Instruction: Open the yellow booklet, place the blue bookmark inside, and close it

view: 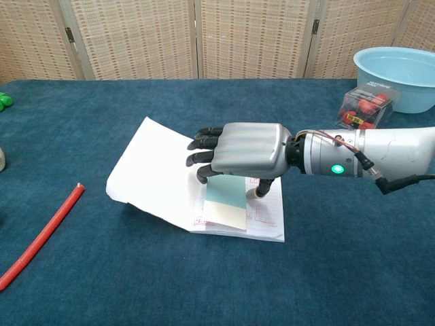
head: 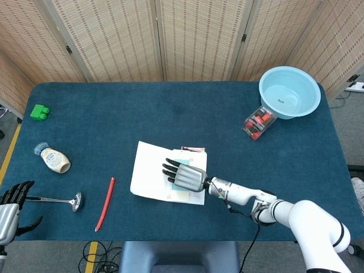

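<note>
The booklet (head: pixel 149 170) lies open in the middle of the table, its turned leaf (view: pixel 153 170) white and lifted slightly off the cloth on the left. A pale blue bookmark (view: pixel 226 207) lies flat on the booklet's right-hand page (view: pixel 268 221); in the head view the bookmark (head: pixel 181 195) shows just below the hand. My right hand (head: pixel 186 175) hovers palm down over the fold, its fingers (view: pixel 204 146) spread and reaching onto the turned leaf, holding nothing. My left hand (head: pixel 11 210) is at the table's near left corner, fingers apart and empty.
A metal ladle (head: pixel 62 200) lies beside the left hand, and a red pencil (head: pixel 104 203) lies left of the booklet. A small bottle (head: pixel 54 159) and a green block (head: pixel 39 112) are at the left. A blue basin (head: pixel 289 91) and a clear box (head: pixel 259 122) stand at the far right.
</note>
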You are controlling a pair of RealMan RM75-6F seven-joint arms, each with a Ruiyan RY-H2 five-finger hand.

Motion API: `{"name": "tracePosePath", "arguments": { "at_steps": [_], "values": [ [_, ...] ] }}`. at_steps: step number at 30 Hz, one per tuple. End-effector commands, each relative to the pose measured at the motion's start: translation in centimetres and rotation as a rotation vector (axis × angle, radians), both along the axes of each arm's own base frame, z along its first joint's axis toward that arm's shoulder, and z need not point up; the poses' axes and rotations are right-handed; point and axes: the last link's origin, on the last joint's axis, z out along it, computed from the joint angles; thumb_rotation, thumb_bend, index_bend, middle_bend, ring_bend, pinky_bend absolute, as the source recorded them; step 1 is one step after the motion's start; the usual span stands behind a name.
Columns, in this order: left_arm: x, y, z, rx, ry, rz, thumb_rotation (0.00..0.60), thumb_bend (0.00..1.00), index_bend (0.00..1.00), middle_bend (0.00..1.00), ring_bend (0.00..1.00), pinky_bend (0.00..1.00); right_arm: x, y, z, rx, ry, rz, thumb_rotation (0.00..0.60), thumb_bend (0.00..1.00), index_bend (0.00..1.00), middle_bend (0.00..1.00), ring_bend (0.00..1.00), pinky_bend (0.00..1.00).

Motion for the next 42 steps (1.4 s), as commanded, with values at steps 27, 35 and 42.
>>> {"name": "tracePosePath", "arguments": {
  "at_steps": [27,35,42],
  "values": [
    [-0.3,-0.1,0.1,0.003,-0.003,0.003,0.600,0.26,0.09,0.12,0.11,0.16,1.3,0.0,-0.4,-0.019,-0.026,0.009,0.600,0.13,0.20,0.08,0.00,0.00],
    [-0.2,0.0,0.1,0.004,-0.003,-0.004,0.600,0.26,0.09,0.12,0.11,0.16,1.4,0.6,1.4,-0.017,-0.117,-0.031,0.600,0.18,0.18,0.07,0.00,0.00],
    [-0.1,-0.2,0.2,0.005,-0.002,-0.003,0.600,0.26,0.09,0.12,0.11,0.16,-0.1,3.0,4.2,0.056,-0.160,-0.084,0.600,0.39,0.18,0.07,0.00,0.00]
  ]
}}
